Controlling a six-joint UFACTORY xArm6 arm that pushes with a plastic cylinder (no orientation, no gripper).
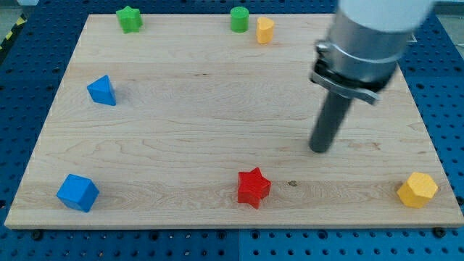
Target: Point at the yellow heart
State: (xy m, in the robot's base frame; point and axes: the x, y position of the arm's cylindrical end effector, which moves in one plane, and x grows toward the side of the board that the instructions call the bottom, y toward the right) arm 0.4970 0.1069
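A small yellow block [264, 30], whose shape is hard to make out, stands near the view's top edge of the wooden board [181, 130], just right of a green round block [239, 19]. A second yellow block [417, 190], many-sided, sits at the view's bottom right corner. My tip [320, 150] rests on the board right of centre. It is well below and to the right of the top yellow block, and up and to the left of the bottom right yellow block. It touches no block.
A green star [129, 19] is at the top left. A blue triangular block [102, 90] is at the left. A blue cube [77, 192] is at the bottom left. A red star [253, 187] is at the bottom centre, down and left of my tip.
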